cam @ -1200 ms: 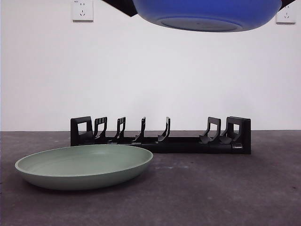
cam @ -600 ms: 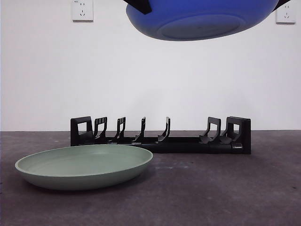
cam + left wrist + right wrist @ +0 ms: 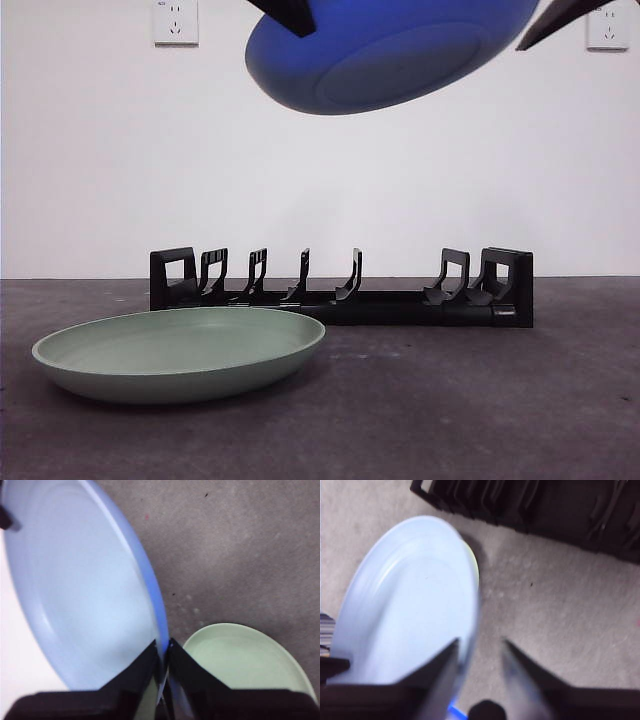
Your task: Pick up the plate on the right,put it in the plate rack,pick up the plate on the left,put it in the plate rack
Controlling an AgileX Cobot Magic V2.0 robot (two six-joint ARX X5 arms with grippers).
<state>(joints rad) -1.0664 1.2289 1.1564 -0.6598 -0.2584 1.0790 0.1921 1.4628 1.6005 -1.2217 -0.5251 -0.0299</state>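
A blue plate (image 3: 390, 55) hangs tilted high above the table, its left edge lowest. My left gripper (image 3: 164, 647) is shut on the blue plate's rim (image 3: 85, 590); in the front view it is the black tip (image 3: 290, 15) at the plate's upper left. My right gripper (image 3: 480, 655) is open, with the blue plate's edge (image 3: 410, 610) by one of its jaws. It is the dark tip (image 3: 555, 20) just off the plate's right edge. A green plate (image 3: 180, 350) lies flat at front left. The black plate rack (image 3: 340, 300) stands behind it with nothing in it.
Grey tabletop runs back to a white wall with two sockets (image 3: 175, 22). The green plate (image 3: 245, 660) lies below the left gripper. The rack (image 3: 545, 505) is beyond the right gripper.
The blue plate has tipped down on its left side and shifted left. The right gripper's tip now stands apart from the plate's right edge.
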